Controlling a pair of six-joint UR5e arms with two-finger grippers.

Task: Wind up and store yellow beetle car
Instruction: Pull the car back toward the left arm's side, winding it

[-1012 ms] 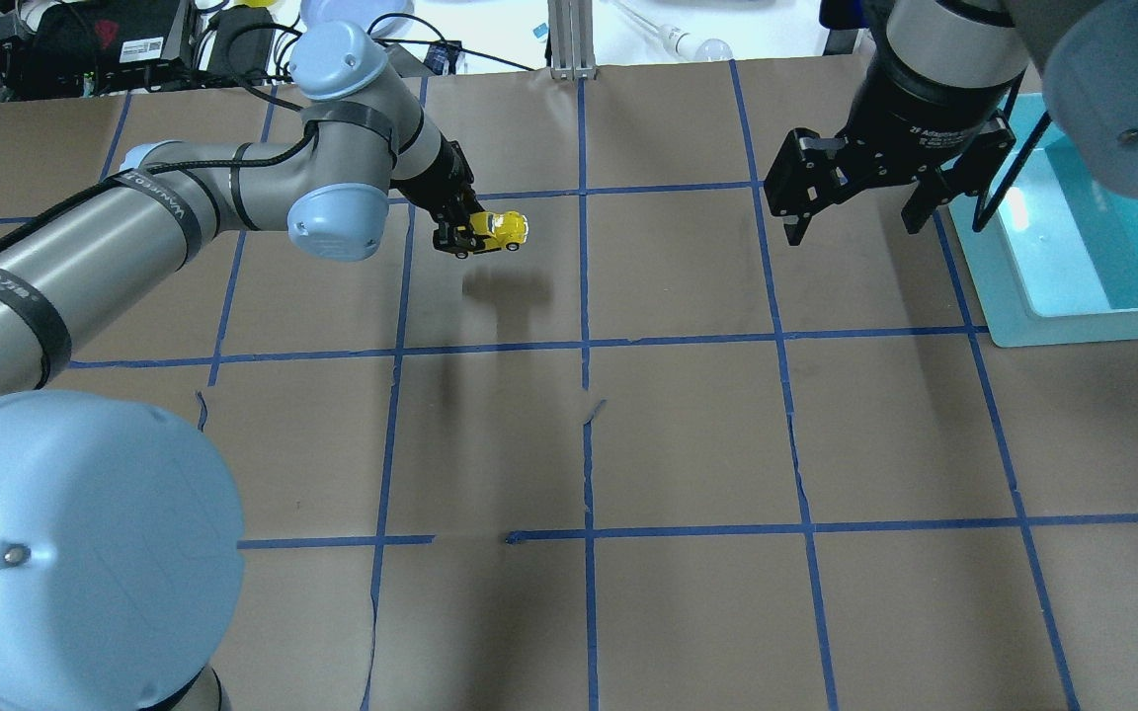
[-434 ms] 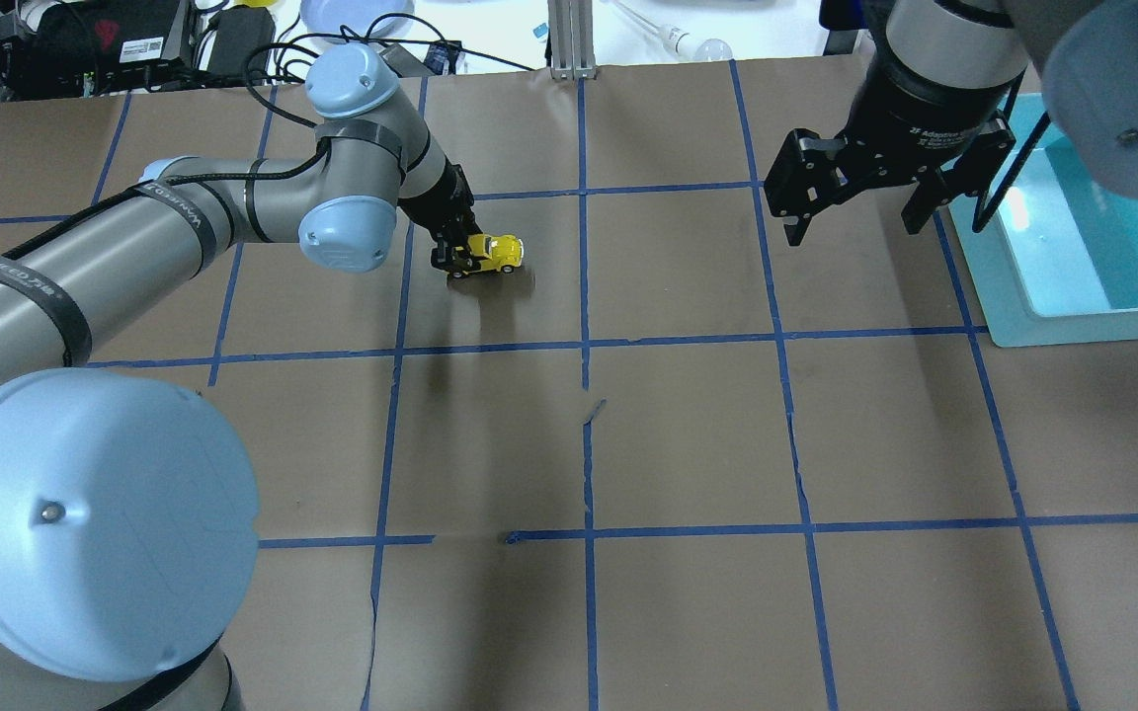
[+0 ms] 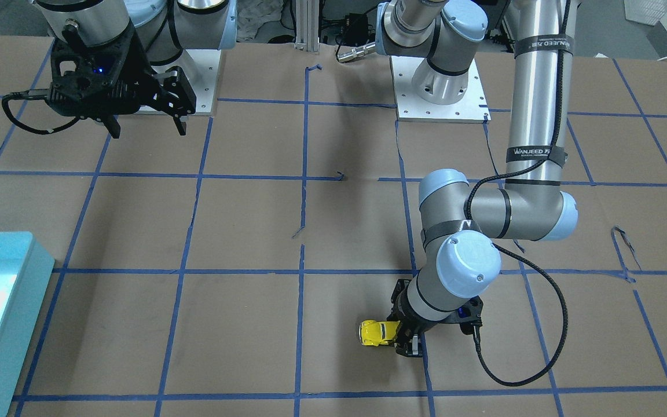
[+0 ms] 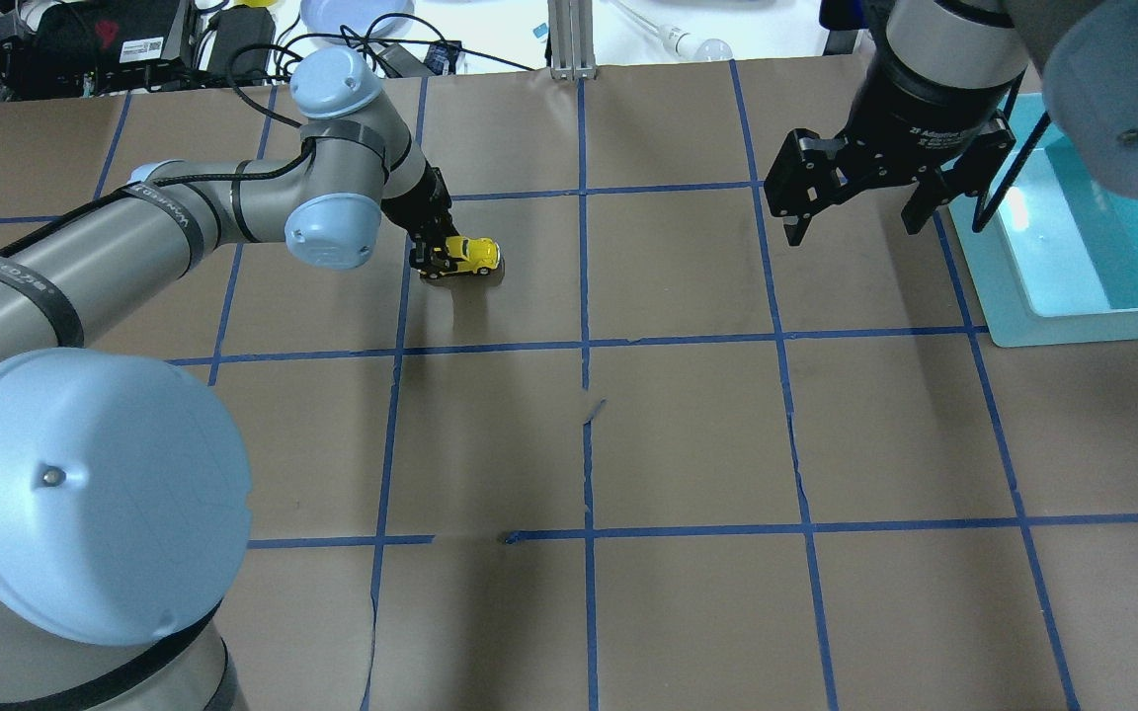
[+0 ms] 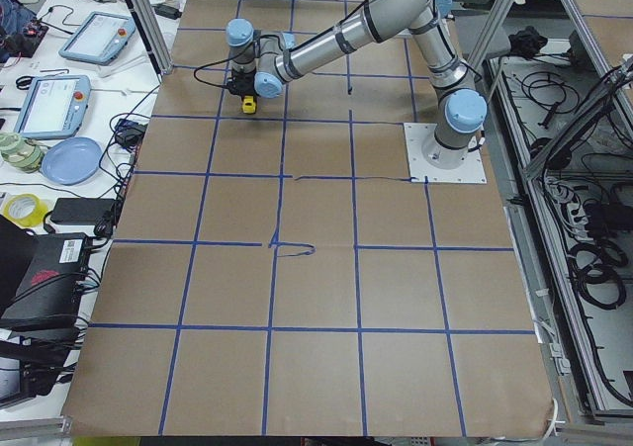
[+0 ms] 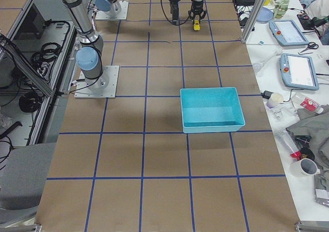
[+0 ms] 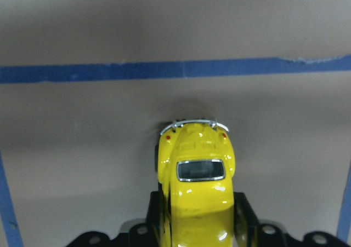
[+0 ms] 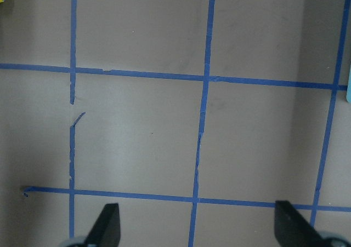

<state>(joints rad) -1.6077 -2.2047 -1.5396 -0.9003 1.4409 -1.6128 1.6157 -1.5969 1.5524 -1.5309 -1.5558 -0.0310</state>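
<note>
Paper, brown and ruled into squares by blue tape, covered the table (image 4: 688, 434). The yellow beetle car (image 4: 470, 256) lay in a square of the second row from the table's far edge, a little left of the middle tape line in the overhead view. The left gripper (image 4: 436, 262) pinched it by one end, a finger pressed to each flank. The wrist view showed the other end jutting free, its silvery bumper pointing toward a tape line that ran across the paper ahead. The car's shadow sat tight beneath it, so it was at the paper or just above; whether the wheels touched could not be told. A lengthwise tape line passed just beside the left gripper, on the side away from the car's free end.

The right gripper (image 4: 853, 229) hung well apart from the car, raised over the paper, its fingers spread wide with nothing between them. It sat just beside the teal bin (image 4: 1073, 326), which stood open-topped on the table's right part, in the far half. Between the car and the bin stretched about two squares of paper, crossed by the middle tape line, with the right gripper above the end of that stretch nearest the bin. Several tape lines nearer the robot were torn.
</note>
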